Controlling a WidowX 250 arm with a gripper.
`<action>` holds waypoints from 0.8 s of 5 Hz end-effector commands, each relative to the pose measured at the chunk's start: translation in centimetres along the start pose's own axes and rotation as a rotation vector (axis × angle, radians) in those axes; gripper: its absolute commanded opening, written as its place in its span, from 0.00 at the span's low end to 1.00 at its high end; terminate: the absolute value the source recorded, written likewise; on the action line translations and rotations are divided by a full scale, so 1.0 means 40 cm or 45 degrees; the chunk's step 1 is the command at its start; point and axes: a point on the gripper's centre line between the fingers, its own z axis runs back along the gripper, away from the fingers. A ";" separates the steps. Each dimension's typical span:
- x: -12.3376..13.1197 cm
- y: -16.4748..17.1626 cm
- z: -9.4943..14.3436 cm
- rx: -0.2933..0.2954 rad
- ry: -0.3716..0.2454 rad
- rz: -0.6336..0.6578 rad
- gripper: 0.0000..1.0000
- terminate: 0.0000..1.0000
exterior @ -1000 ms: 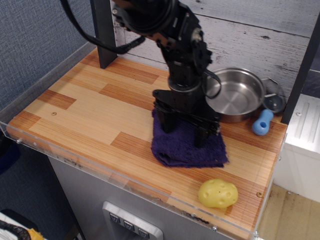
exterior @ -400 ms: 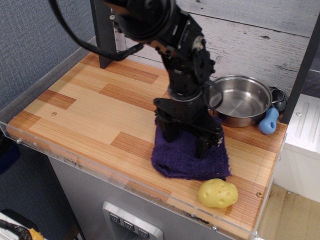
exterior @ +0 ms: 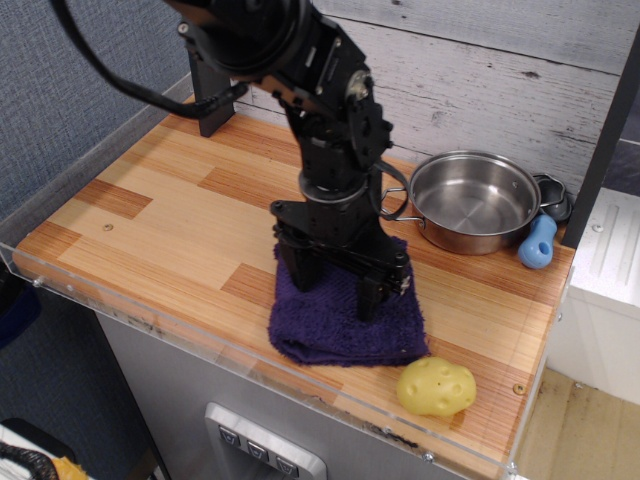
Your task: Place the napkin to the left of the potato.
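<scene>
The wooden tabletop (exterior: 150,215) fills most of the shot, with its right end visible inside the frame. The arm comes down from the top of the frame, and its pincer (exterior: 335,280) is planted on the napkin (exterior: 345,322), fingers spread wide apart and pressing into the cloth. Can't tell if it's actually pinching any fabric. The napkin sits lower center, its long axis tilted toward the lower right, top edge hidden under the arm. The steel pot (exterior: 474,200) is upper right, close to the napkin's top right corner. The potato (exterior: 436,386) is lower right, just beside the napkin's right corner, lying lengthwise left-right.
</scene>
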 end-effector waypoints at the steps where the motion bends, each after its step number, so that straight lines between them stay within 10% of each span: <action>1: 0.002 -0.008 0.030 -0.013 -0.050 -0.004 1.00 0.00; 4: 0.033 -0.022 0.146 -0.047 -0.182 0.045 1.00 0.00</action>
